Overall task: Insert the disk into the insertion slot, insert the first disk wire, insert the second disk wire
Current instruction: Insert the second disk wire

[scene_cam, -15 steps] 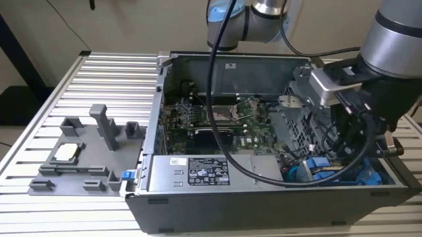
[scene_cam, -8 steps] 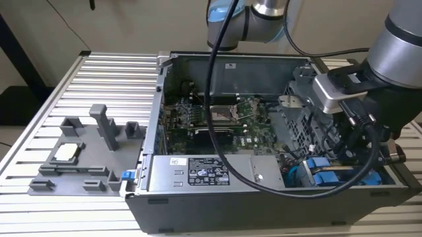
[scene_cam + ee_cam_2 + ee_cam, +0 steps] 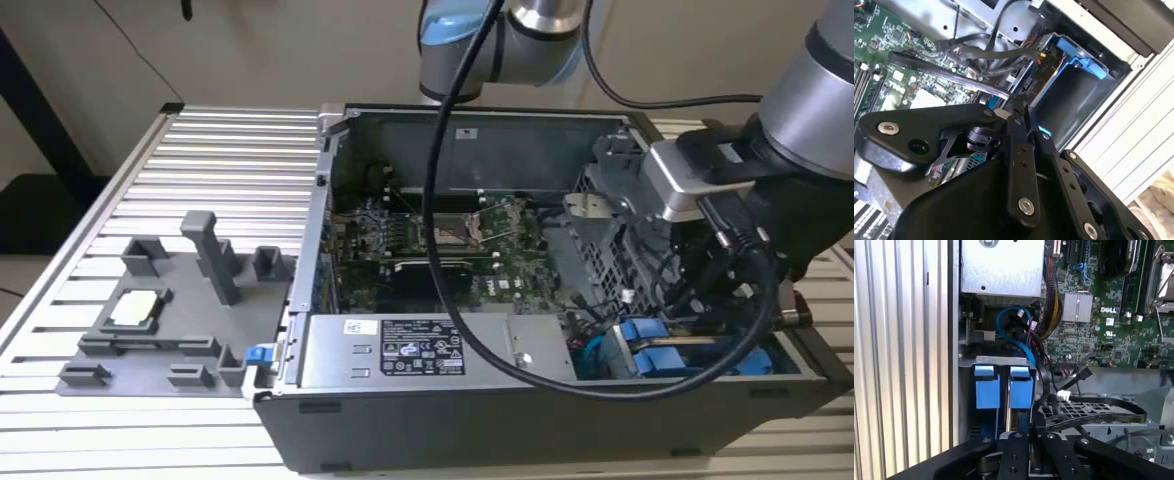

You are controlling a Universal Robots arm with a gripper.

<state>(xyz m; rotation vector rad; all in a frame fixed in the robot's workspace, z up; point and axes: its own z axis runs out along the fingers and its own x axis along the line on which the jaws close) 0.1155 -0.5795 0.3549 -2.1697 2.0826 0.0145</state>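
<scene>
Two bright blue carrier ends (image 3: 1020,390) sit side by side in the grey metal drive cage (image 3: 999,360), in the case's corner on the exterior view's right (image 3: 643,332). Either may be the disk; its metal body is hidden in the insertion slot. My gripper (image 3: 1029,429) hangs by the farther blue end, jaws close together. A flat black disk wire (image 3: 954,75) runs across the board and ends at my fingertips (image 3: 1013,106). The same wire (image 3: 1043,385) loops down between the fingers. A black plug with red and yellow leads (image 3: 1041,70) sits by the blue frame (image 3: 1079,57).
The open computer case (image 3: 400,420) lies on a ribbed metal table (image 3: 227,160). A grey power-supply box (image 3: 414,350) stands beside the cage, and the green motherboard (image 3: 441,240) is behind it. Grey fixtures (image 3: 200,260) stand at the exterior view's left. Black cables (image 3: 1094,412) cross near the gripper.
</scene>
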